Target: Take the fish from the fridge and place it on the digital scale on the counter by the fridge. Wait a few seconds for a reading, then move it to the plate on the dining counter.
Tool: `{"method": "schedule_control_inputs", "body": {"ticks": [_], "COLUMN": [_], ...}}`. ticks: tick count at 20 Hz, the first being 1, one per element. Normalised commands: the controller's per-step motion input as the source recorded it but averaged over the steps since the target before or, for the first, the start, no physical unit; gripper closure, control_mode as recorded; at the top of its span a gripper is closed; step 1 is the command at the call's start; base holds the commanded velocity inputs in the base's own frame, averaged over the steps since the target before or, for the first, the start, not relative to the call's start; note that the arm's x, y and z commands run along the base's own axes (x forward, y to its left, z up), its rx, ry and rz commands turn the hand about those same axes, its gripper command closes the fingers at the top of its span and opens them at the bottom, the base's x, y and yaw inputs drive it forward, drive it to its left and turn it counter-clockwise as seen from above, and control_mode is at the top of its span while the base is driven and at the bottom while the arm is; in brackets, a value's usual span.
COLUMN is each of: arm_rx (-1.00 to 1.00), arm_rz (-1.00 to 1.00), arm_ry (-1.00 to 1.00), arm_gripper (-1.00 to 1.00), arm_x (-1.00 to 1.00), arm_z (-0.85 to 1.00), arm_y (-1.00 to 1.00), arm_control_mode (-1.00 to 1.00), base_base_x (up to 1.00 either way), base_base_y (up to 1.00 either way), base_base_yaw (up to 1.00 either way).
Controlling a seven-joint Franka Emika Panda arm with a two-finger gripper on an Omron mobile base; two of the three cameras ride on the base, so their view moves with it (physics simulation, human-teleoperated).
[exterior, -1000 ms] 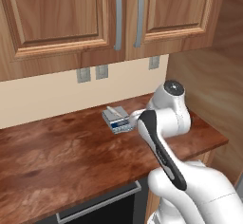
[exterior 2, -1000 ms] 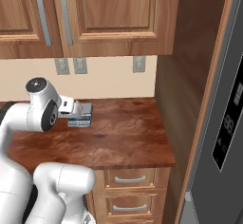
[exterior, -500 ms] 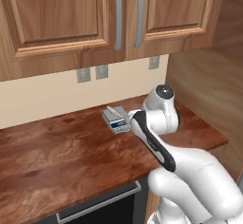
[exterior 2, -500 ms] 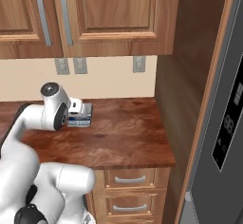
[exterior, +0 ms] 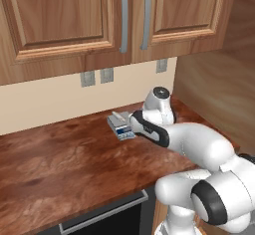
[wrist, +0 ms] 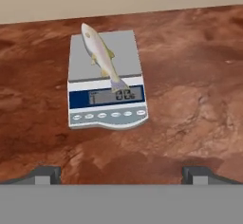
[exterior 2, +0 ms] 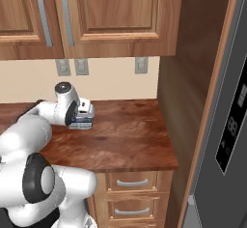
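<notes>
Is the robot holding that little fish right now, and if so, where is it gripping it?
No, nothing is held. The end effector is open and back from the fish, which lies loose on the scale.

A small scale (exterior: 121, 126) sits on the glossy reddish-brown surface (exterior: 64, 164), near the back wall, and the white arm's hand end, just to its right, partly hides it. Two wooden cabinet doors (exterior: 129, 15) with grey handles hang above, and three grey wall outlets (exterior: 87, 78) sit below them.
</notes>
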Motion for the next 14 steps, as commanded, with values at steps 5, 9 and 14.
{"method": "schedule_control_inputs", "body": {"ticks": [5,9,14], "arm_rx": [-0.01,0.00,0.00], "arm_rz": [0.00,0.00,0.01], "arm_ry": [0.19,0.01,0.00], "arm_gripper": [-1.00,-1.00,-1.00], "arm_x": [0.56,0.34,0.28], "arm_z": [-0.03,-0.32,-0.37], "arm_y": [0.20,0.11,0.00], "arm_control_mode": [-1.00,-1.00,-1.00], "base_base_x": [0.00,0.00,0.00], "base_base_y": [0.00,0.00,0.00], "base_base_yaw": [0.00,0.00,0.00]}}
